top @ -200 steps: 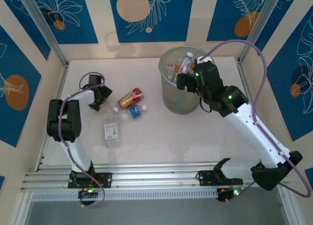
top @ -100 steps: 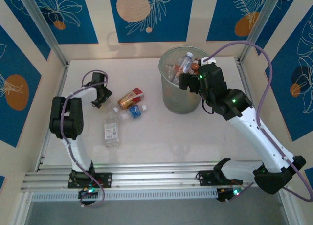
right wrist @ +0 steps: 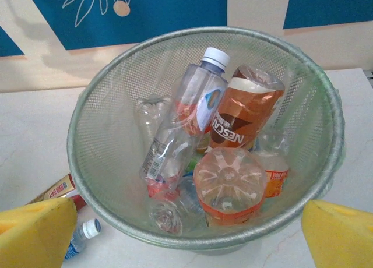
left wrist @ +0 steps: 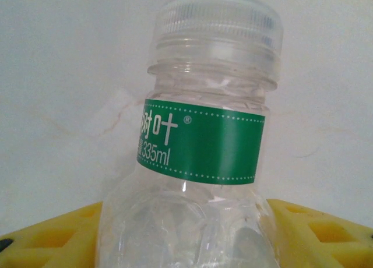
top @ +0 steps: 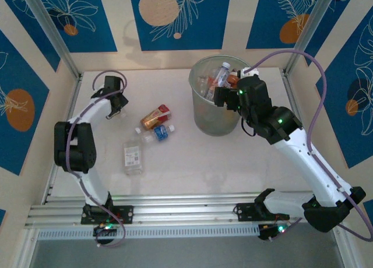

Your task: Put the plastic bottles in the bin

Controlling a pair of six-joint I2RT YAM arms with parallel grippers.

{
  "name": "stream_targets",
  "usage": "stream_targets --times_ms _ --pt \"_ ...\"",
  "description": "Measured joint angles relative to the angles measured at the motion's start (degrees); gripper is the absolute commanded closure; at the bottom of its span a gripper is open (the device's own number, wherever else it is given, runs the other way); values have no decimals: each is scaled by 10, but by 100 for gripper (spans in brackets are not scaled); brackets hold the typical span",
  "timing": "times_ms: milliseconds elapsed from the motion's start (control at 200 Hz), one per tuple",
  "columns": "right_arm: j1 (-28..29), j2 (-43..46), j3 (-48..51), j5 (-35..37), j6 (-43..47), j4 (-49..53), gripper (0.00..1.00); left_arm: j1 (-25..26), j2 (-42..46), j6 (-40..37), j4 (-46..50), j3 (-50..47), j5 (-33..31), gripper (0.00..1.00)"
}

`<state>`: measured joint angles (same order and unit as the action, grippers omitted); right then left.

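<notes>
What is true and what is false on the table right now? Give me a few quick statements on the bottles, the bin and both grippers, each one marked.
1. The left gripper holds a clear bottle with a green label. True.
2. The right gripper carries a bottle. False: it is open and empty, over the bin.
3. The bin is empty. False: several bottles lie in it, a brown bottle among them.
4. An orange carton, a blue-labelled bottle and a flat clear bottle lie loose on the table. True.
5. The bin lies on its side. False: it stands upright.
</notes>
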<state>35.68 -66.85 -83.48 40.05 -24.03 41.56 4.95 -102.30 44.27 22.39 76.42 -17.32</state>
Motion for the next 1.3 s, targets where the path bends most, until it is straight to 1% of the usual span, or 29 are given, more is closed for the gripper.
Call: stream_targets --times_ms 180,340,745,870,1035,1165,1300 --pt "0 -1 0 -5 0 -5 1 22 80 -44 -1 2 -2 49" --pt "0 -1 0 -13 0 -11 1 60 126 -70 -5 24 31 49" --pt "0 3 11 -13 0 -18 1 184 124 -89 -14 169 138 48" --pt "0 12 23 -10 -4 -24 1 218 94 -100 -23 242 156 48" --pt "2 36 50 -3 -19 -40 1 260 22 -129 -27 354 181 48" --pt "4 57 57 10 -26 -45 1 289 -65 -172 -17 468 207 48" --pt "5 76 63 23 -32 -49 1 309 -172 -225 13 615 244 47"
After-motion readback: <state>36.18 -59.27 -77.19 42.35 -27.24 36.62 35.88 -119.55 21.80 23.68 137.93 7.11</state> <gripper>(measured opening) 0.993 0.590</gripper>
